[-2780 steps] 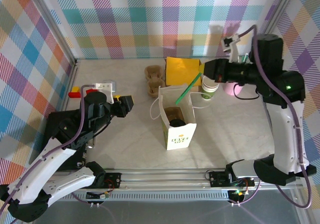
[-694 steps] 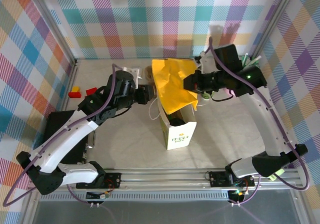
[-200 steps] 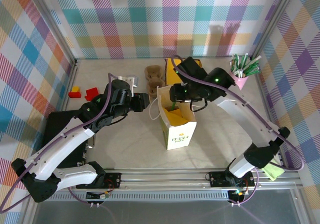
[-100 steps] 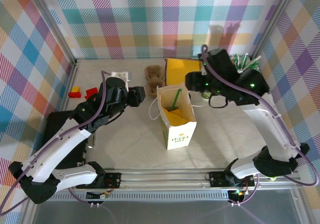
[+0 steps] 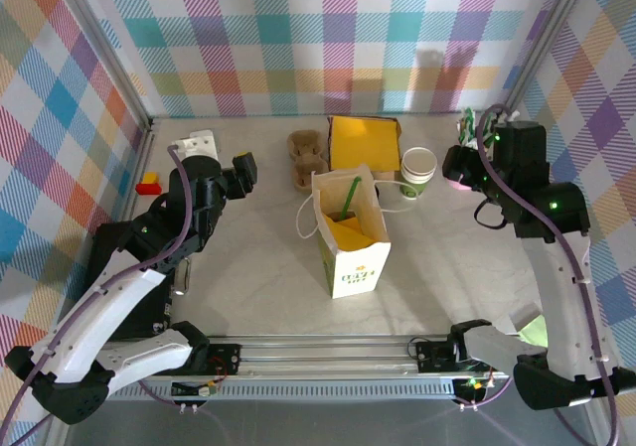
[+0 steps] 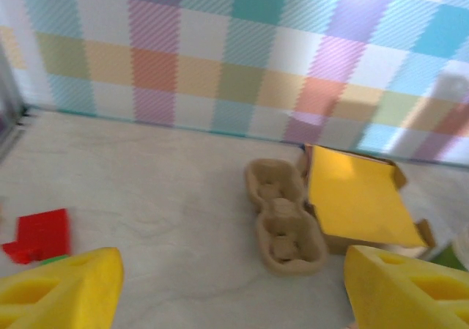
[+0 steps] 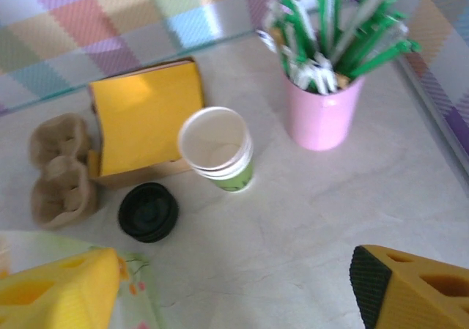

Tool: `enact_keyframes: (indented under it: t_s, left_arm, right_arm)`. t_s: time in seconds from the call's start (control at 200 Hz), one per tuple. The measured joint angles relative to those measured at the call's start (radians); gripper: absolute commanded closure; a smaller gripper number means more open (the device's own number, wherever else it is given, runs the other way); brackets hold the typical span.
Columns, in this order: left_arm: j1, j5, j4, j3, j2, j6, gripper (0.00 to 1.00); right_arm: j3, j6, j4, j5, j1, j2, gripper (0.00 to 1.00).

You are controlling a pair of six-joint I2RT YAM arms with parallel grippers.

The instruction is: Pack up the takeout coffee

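Your left pincer point(image 6: 231, 296) and right pincer point(image 7: 234, 292) both gape wide, holding nothing. The white paper carrier bag point(image 5: 353, 257) stands upright on the bench point(image 5: 248, 267), with a green straw point(image 5: 347, 200) and a yellow napkin point(image 5: 343, 232) in its mouth. Any takeout coffee beneath them is hidden. A lidless green-banded paper cup point(image 7: 217, 147) stands near a round black plastic lid point(image 7: 149, 212).

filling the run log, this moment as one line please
left gripper open, empty | right gripper open, empty | bag upright, napkin and straw inside | lidless cup on table, lid beside

Bag point(image 5: 350, 267) print — illegible
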Motion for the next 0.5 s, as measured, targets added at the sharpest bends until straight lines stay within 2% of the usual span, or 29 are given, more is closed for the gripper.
enact_keyframes:
  t_s: [0.17, 0.405, 0.5]
  left_arm:
    - [0.054, -0.064, 0.049, -0.115, -0.039, 0.036, 0.09]
    - [0.116, -0.146, 0.153, -0.319, -0.1, 0.074, 0.0]
    - [0.148, -0.18, 0.219, -0.404, -0.109, 0.083, 0.0]
  right_arm:
    - [-0.244, -0.001, 0.129, -0.026, -0.128, -0.111, 0.0]
    - [-0.546, -0.034, 0.328, -0.021, -0.188, -0.208, 0.01]
    - [-0.648, -0.067, 0.42, -0.017, -0.188, -0.212, 0.01]
